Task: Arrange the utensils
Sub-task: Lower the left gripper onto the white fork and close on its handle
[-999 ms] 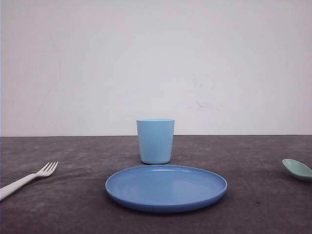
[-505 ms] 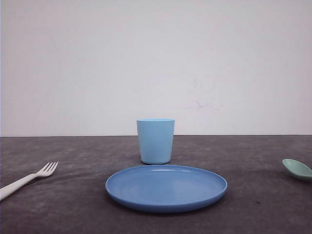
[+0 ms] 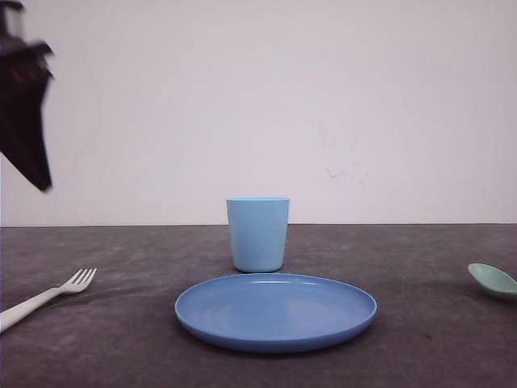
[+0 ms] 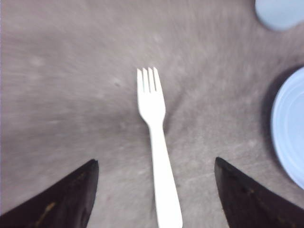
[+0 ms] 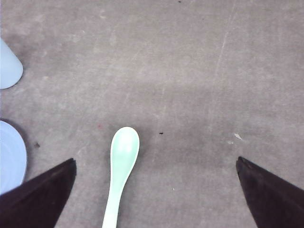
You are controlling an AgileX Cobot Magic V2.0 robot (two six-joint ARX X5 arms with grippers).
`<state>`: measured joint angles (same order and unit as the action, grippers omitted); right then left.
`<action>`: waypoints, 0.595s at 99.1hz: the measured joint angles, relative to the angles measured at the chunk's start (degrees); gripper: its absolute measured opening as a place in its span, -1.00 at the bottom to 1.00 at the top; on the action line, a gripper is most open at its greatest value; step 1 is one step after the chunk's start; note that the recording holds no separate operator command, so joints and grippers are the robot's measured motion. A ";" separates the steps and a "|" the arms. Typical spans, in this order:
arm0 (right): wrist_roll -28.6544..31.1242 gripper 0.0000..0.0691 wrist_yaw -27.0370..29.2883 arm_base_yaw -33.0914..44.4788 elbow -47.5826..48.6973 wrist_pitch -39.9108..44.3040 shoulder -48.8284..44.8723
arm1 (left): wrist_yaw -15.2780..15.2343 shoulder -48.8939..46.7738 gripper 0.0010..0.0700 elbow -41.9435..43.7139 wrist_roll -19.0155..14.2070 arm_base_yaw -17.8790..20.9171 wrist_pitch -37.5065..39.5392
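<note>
Cup (image 3: 258, 234) behind plate (image 3: 275, 311) (central) — fork (image 3: 48, 297) left, spoon (image 3: 492, 280) right.

At the left edge of the front view, the white fork (image 3: 50, 294) loses its handle end, and at the right edge only the bowl of the mint-green spoon (image 3: 492, 279) shows. The left gripper (image 3: 24, 105) is a blurred dark shape in the upper left corner, finger spacing unreadable there.

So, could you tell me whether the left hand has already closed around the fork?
No, the fork lies free on the table between the wide-open left hand.
</note>
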<state>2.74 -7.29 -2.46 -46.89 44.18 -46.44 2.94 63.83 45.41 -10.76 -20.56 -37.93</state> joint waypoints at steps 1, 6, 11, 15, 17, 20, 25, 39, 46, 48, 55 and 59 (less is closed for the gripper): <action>0.00 0.97 0.00 0.00 0.00 0.00 0.00 | -0.02 0.42 0.34 0.00 0.00 -0.13 0.17; 0.00 0.97 0.00 0.00 0.00 0.02 0.00 | -0.09 2.51 0.34 0.00 -0.02 -0.76 1.11; 0.00 0.97 0.00 0.00 0.00 0.04 0.00 | -0.28 4.61 0.34 0.00 -0.04 -1.25 1.97; 0.00 0.97 0.00 0.00 0.00 0.13 0.00 | -0.61 6.19 0.34 0.00 -0.15 -1.53 2.86; 0.00 0.97 0.00 0.00 0.00 0.22 0.00 | -0.83 6.97 0.34 0.00 -0.28 -1.66 3.37; 0.00 0.97 0.00 0.00 0.00 0.28 0.00 | -1.20 8.13 0.34 0.00 -0.44 -1.79 3.96; 0.02 0.97 0.00 0.00 0.00 0.39 0.00 | -1.40 9.94 0.34 0.00 -0.48 -1.88 4.79; 0.00 0.97 0.00 0.00 0.00 0.79 0.00 | -1.79 14.34 0.34 0.00 -0.68 -2.12 7.15; 0.00 0.97 0.00 0.00 0.00 0.85 0.00 | -2.93 16.09 0.34 0.00 -0.90 -2.25 8.11; 0.00 0.97 0.00 0.00 0.00 0.85 0.00 | -3.13 16.59 0.34 0.00 -0.94 -2.25 8.35; 0.00 0.97 0.00 0.00 0.00 0.85 0.00 | -3.67 18.27 0.34 0.00 -1.14 -2.29 9.01; 0.00 0.97 0.00 0.00 0.00 0.90 0.00 | -3.93 19.10 0.34 -0.02 -1.33 -2.36 9.31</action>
<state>2.74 -7.29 -2.46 -46.89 45.08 -46.44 -0.99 82.94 45.39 -12.10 -22.92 -28.62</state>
